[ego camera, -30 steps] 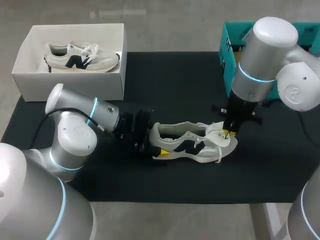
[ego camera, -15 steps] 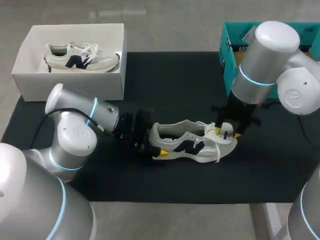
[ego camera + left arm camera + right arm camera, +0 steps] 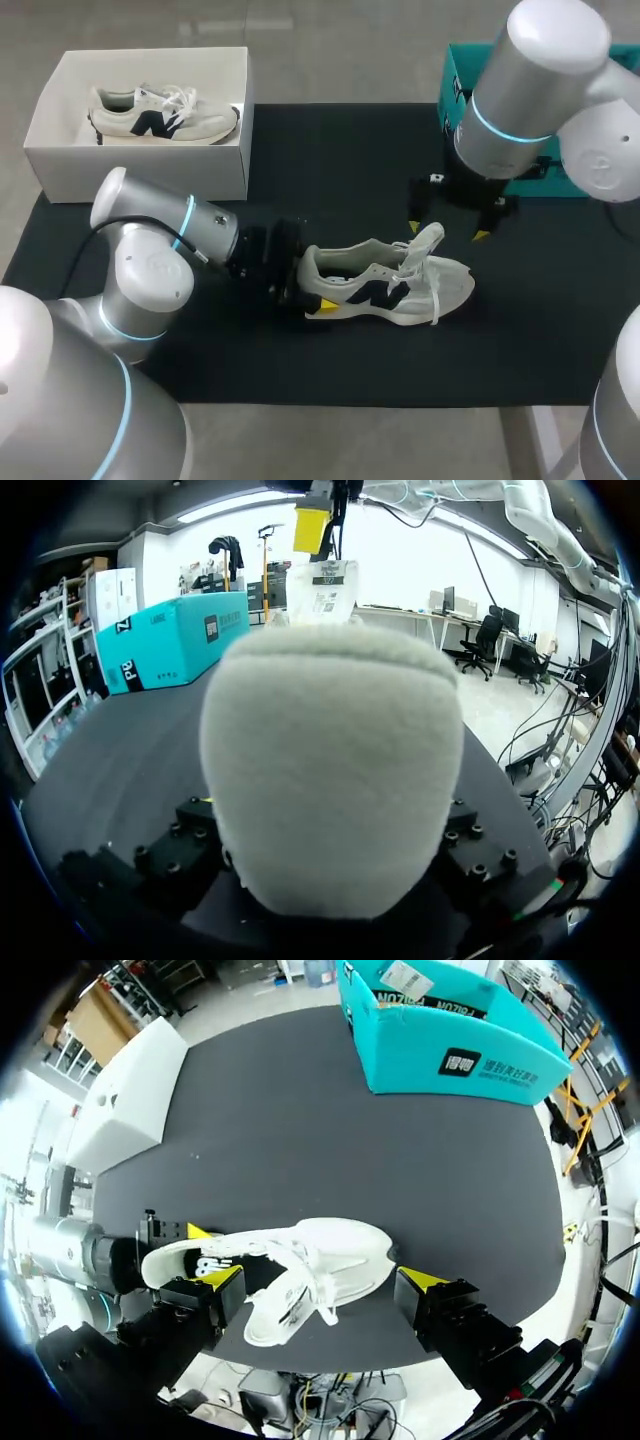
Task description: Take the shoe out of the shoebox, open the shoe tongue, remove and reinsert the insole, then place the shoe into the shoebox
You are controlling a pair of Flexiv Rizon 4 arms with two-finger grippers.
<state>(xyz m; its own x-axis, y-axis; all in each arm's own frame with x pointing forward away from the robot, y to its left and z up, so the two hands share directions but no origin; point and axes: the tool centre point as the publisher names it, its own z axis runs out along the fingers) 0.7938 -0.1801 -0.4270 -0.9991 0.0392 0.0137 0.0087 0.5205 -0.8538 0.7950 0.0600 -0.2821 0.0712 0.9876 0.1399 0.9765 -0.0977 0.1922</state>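
White shoebox [image 3: 60, 165], far left, second sneaker [image 3: 160, 115] inside. Left gripper [image 3: 303, 283]: clamped on the heel of the sneaker [image 3: 385, 290]; near tip plain in the head view, far tip only in the right wrist view. Sneaker on the black mat [image 3: 330, 170], long axis left to right, toe rightward, tongue [image 3: 425, 240] standing up. Right gripper [image 3: 449, 228]: spread wide, empty, over the tongue; likely the nearer arm for the insole.

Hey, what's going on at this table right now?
The left gripper is clamped on the heel of a white shoe lying on the black mat. The right gripper hangs open above the shoe's raised tongue, touching nothing. A second shoe sits in the white shoebox.
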